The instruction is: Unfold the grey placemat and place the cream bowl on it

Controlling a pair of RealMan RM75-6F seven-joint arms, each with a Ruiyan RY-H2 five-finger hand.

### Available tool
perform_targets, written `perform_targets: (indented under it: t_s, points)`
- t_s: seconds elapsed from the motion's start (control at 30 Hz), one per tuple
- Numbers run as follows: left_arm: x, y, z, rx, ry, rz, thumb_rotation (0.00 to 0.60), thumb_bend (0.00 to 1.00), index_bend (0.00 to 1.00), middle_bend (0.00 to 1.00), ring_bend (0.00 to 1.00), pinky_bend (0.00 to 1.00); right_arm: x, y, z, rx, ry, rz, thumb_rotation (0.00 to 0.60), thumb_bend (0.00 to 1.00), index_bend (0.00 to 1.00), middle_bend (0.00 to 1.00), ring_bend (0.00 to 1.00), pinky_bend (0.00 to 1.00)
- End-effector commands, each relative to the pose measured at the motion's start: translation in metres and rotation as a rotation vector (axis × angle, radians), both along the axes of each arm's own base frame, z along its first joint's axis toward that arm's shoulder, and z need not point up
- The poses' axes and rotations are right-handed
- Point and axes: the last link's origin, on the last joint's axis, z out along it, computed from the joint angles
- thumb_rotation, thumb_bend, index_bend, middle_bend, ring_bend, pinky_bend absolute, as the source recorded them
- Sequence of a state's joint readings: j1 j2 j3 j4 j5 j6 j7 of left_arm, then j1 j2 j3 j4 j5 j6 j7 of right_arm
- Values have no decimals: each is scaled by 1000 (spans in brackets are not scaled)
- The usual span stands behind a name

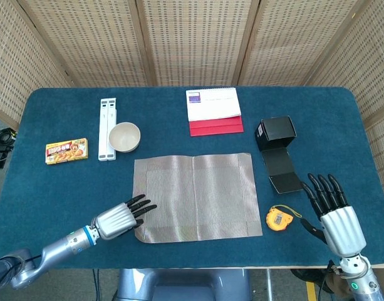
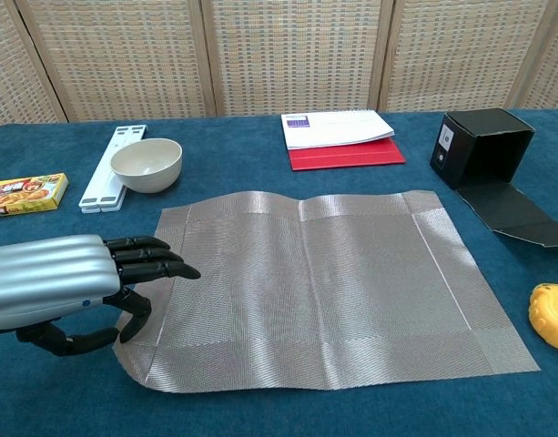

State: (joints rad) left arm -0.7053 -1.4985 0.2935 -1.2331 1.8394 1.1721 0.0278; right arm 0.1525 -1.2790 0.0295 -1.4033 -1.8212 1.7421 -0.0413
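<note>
The grey placemat [image 1: 195,197] lies spread flat in the middle of the blue table, its near-left corner slightly raised in the chest view [image 2: 306,282]. My left hand [image 1: 116,217] rests its thumb tip on the mat's left edge near that corner, fingers hovering above the mat. The cream bowl [image 1: 124,137] stands upright and empty behind the mat's left end, apart from it [image 2: 147,164]. My right hand [image 1: 337,216] hovers at the front right with its fingers spread and nothing in it; only the head view shows it.
A white strip [image 1: 106,128] lies left of the bowl, a yellow packet [image 1: 66,151] further left. A white and red notebook [image 1: 213,111] sits behind the mat. A black box [image 1: 276,132] with its flap down and a yellow tape measure [image 1: 276,219] are right of the mat.
</note>
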Motion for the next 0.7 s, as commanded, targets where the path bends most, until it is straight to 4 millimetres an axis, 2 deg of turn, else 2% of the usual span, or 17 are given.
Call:
perform_targets:
  t_s: [0.03, 0.7]
  points:
    - [-3, -3, 3, 0, 12, -4, 600, 568, 788, 0, 0, 0, 1, 1, 1, -1, -1, 4, 600, 0, 1, 0, 0, 0]
    - [-41, -21, 26, 41, 74, 55, 600, 571, 790, 0, 0, 0, 4, 4, 3, 3, -11, 21, 600, 0, 1, 0, 0, 0]
